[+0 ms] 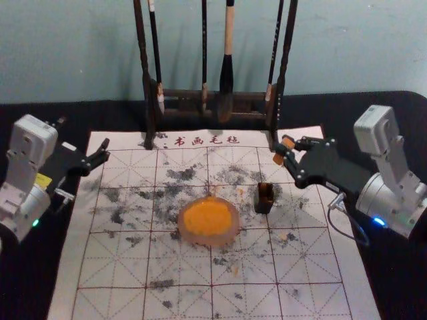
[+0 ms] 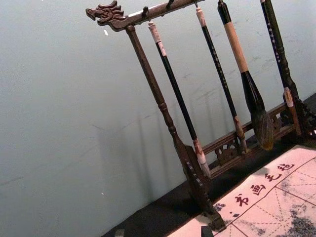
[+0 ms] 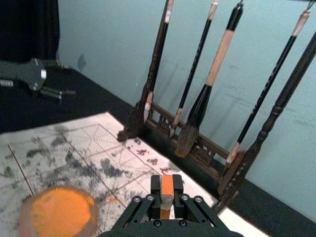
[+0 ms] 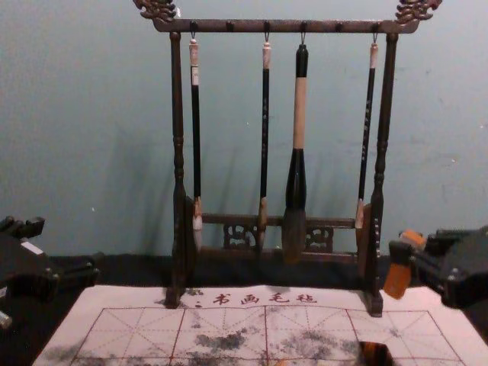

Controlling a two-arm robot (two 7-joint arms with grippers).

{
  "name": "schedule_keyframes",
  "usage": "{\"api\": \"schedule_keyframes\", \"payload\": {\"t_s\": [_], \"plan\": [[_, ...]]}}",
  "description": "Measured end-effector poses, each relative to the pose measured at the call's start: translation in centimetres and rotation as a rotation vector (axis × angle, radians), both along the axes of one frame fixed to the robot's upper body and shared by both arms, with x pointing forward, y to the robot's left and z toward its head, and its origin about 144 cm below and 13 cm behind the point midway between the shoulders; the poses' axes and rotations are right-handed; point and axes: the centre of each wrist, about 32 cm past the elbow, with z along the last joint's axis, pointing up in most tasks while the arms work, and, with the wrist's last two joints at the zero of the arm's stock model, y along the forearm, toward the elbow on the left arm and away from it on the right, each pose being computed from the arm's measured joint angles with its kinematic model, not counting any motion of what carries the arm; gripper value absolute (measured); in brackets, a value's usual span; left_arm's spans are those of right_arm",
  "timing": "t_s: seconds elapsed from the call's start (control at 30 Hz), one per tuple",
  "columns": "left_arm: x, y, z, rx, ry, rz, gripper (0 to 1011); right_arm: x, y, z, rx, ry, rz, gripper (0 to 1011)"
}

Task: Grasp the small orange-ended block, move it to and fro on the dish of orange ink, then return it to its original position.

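Observation:
My right gripper [image 1: 288, 152] is shut on the small orange-ended block [image 1: 279, 159], right of the mat's upper part; in the right wrist view the gripper [image 3: 167, 190] pinches the block [image 3: 167, 192] between both fingers. In the chest view the block [image 4: 397, 280] hangs tilted above the mat. The dish of orange ink [image 1: 208, 220] lies mid-mat, lower and further left; the dish [image 3: 59, 212] also shows in the right wrist view. My left gripper [image 1: 83, 135] is parked beyond the mat's left edge, open and holding nothing; in the left wrist view the gripper [image 2: 163, 232] has its tips far apart.
A small dark open-topped box [image 1: 264, 198] with orange stains stands right of the dish. Behind the mat [image 1: 113, 267], a wooden rack [image 4: 179, 152] holds several hanging brushes, close to my right gripper. Ink smudges mark the mat.

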Motion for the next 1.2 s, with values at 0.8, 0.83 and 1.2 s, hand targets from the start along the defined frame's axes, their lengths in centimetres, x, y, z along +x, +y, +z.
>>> {"api": "schedule_keyframes", "payload": {"t_s": [0.8, 0.83, 1.2], "plan": [[0.0, 0.0, 0.0, 0.000, 0.000, 0.000, 1001, 4.1, 2.6, 1.1, 0.131, 0.136, 0.223, 110], [0.0, 0.0, 0.0, 0.000, 0.000, 0.000, 1001, 4.3, 2.8, 1.1, 0.128, 0.140, 0.232, 110], [0.0, 0.0, 0.0, 0.000, 0.000, 0.000, 1001, 5.5, 4.2, -0.6, 0.080, 0.250, 0.314, 110]]}}
